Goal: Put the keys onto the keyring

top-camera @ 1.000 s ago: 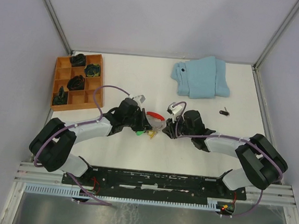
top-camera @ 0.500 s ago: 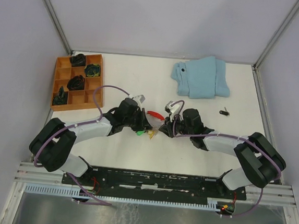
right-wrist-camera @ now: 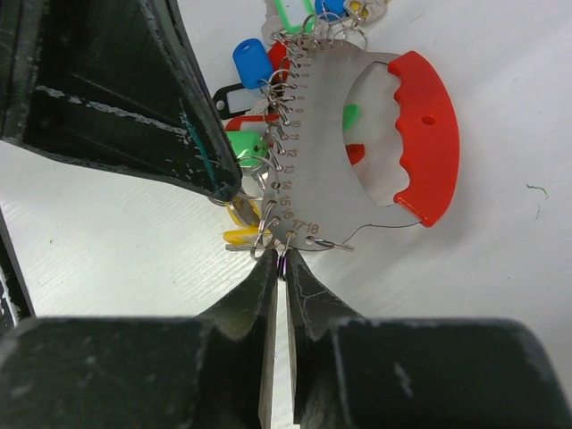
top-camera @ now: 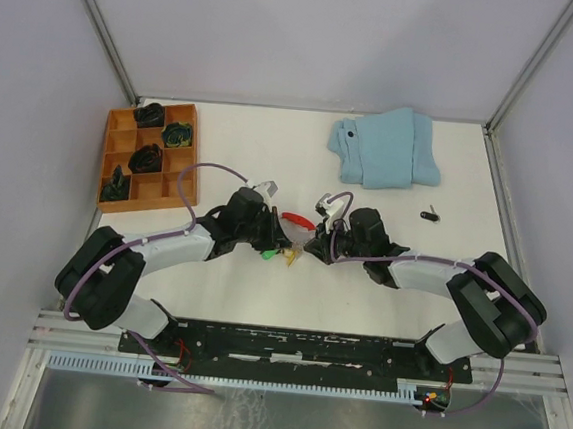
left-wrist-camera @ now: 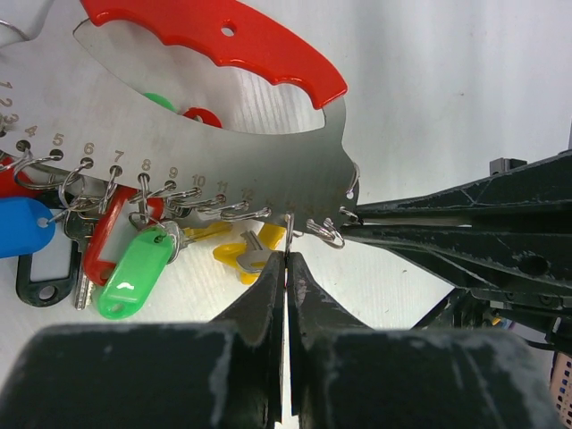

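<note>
- Reading the keyring's (left-wrist-camera: 268,170) steel edge: engraved hole numbers, 1 to 12 in the left wrist view and up to 18 in the right wrist view.
- Grey plate with a red scalloped grip. The keys (left-wrist-camera: 134,268), tagged blue, green, yellow and red, hang from wire rings.
- Only the top view places it mid-table (top-camera: 272,153), between the arms.
- Left gripper (left-wrist-camera: 286,264) is clamped on a wire ring at the plate's edge.
- Right gripper (right-wrist-camera: 281,264) is pinched nearly together at the corner by 17.
</note>
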Available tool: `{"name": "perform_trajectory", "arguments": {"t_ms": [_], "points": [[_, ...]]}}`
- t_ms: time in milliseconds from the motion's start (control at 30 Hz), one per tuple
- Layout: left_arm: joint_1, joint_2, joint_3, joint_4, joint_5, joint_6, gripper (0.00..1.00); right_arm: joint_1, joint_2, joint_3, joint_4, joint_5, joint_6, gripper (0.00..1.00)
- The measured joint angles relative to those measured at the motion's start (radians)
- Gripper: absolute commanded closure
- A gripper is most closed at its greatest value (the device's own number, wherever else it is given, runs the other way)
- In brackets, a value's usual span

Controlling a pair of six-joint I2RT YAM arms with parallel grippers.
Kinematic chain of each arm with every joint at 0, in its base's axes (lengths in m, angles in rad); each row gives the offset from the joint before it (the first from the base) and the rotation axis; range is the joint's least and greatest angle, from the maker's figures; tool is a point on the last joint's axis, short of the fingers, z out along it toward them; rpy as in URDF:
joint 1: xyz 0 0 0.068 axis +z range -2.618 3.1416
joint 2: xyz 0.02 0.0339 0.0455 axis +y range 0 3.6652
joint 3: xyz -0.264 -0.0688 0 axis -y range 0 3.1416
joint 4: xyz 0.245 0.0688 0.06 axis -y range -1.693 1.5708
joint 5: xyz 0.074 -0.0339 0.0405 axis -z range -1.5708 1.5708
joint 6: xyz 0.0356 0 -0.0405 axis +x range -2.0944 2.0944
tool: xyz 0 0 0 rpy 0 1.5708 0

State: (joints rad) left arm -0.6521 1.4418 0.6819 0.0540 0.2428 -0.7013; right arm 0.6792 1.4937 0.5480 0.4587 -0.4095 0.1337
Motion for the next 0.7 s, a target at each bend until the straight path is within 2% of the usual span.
{"name": "perform_trajectory", "arguments": {"t_ms": [300, 700], "points": [[0.0, -0.009, 0.0, 0.0, -0.005, 0.0, 0.97, 0.0, 0.011, 0.002, 0.004, 0.048, 0.0, 0.99], [0.0, -0.063, 0.0, -0.002, -0.018, 0.0, 0.97, 0.001, -0.077, 0.051, -0.088, 0.044, -0.027, 0.99]]}}
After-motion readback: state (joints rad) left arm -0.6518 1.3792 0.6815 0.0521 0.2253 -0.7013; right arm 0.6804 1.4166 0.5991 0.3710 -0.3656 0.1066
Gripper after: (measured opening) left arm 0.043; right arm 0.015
